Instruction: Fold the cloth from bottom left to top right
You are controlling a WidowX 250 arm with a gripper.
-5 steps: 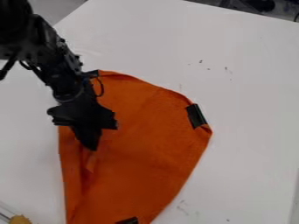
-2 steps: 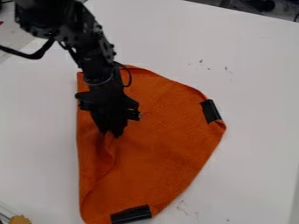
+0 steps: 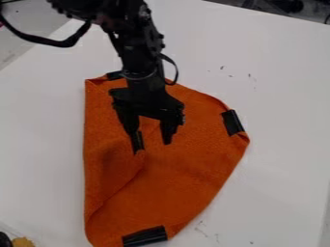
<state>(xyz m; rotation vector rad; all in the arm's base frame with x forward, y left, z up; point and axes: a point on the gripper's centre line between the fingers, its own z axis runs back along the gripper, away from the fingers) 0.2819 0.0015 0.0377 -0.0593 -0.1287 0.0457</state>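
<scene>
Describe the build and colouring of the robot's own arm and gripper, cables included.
The arm is black throughout, with a knobbly, jointed look and small bumps along its edge. A thick black cable loops off its upper part, and a thinner black one curves beside the wrist. The gripper is black too: a broad, angular body with two narrow fingers.

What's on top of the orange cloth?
The cloth has black strips at its top, right and bottom edges; the open tool hangs over it. The part behind the tool is hidden.
</scene>
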